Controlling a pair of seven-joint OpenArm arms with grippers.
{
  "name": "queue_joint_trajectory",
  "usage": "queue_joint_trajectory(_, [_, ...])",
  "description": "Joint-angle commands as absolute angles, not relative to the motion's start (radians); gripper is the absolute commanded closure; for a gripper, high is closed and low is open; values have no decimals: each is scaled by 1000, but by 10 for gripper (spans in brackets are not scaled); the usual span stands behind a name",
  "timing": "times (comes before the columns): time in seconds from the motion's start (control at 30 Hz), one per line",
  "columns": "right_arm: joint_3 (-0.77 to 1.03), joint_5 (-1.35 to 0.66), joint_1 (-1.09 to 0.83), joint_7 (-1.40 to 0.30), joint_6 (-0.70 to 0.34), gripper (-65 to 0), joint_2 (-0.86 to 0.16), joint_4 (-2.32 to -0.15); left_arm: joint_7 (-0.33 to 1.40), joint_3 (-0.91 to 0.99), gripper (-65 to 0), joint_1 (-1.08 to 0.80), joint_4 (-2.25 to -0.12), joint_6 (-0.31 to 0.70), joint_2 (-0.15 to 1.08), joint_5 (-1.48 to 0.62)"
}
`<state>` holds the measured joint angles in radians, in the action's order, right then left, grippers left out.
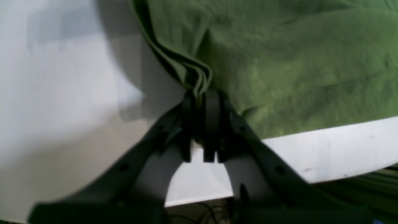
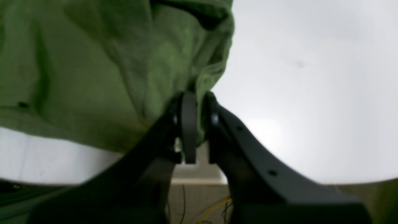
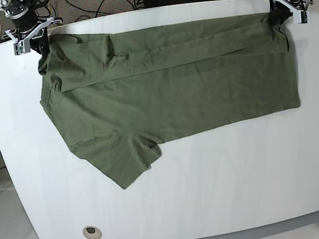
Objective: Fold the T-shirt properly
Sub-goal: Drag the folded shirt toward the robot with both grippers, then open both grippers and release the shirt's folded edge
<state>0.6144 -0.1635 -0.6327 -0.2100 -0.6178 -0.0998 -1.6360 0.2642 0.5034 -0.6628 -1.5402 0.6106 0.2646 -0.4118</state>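
Both pincers are clamping the shirt (image 3: 168,94): left pincer (image 1: 199,93) gripping 1 bunched corner, right pincer (image 2: 196,96) the other; uneven pulling risks skewing the fold across the worktop (image 3: 217,188).

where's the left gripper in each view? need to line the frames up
Left wrist: left gripper bottom centre, shut on a bunched edge of the T-shirt.
Right wrist: not in it; that one is the right gripper.
Base: top right, at the far table edge.
Shared landmark: the T-shirt on the white table.
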Motion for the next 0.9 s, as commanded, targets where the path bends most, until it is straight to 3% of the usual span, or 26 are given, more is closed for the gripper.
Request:
queue_joint_trajectory(0.0, [618, -143, -653, -246, -619, 0, -108, -1641, 312, 506, 0, -680, -1546, 605, 275, -377])
queue_joint_trajectory(0.5, [611, -150, -676, -246, -618, 0, -108, -1609, 312, 504, 0, -699, -1544, 605, 277, -375])
queue_joint_trajectory(0.53, [615, -150, -676, -245, -618, -19, -108, -1610, 321, 504, -24, -699, -1544, 605, 277, -375])
queue_joint_trajectory(0.63, [616, -150, -676, -242, -618, -209, -108, -1613, 364, 506, -349, -696, -1544, 605, 302, -377])
queue_joint_trajectory(0.7, [618, -150, -676, -242, -621, -312, -108, -1613, 364, 530, -469, -696, -1547, 605, 300, -377])
queue_joint_trajectory(0.77, [618, -150, -676, -240, -622, -383, -111, -1633, 364, 561, -481, -696, -1547, 605, 300, -377])
queue_joint_trajectory(0.87, [618, -150, -679, -245, -622, -402, -110, -1679, 364, 578, -480, -694, -1563, 605, 302, -381])
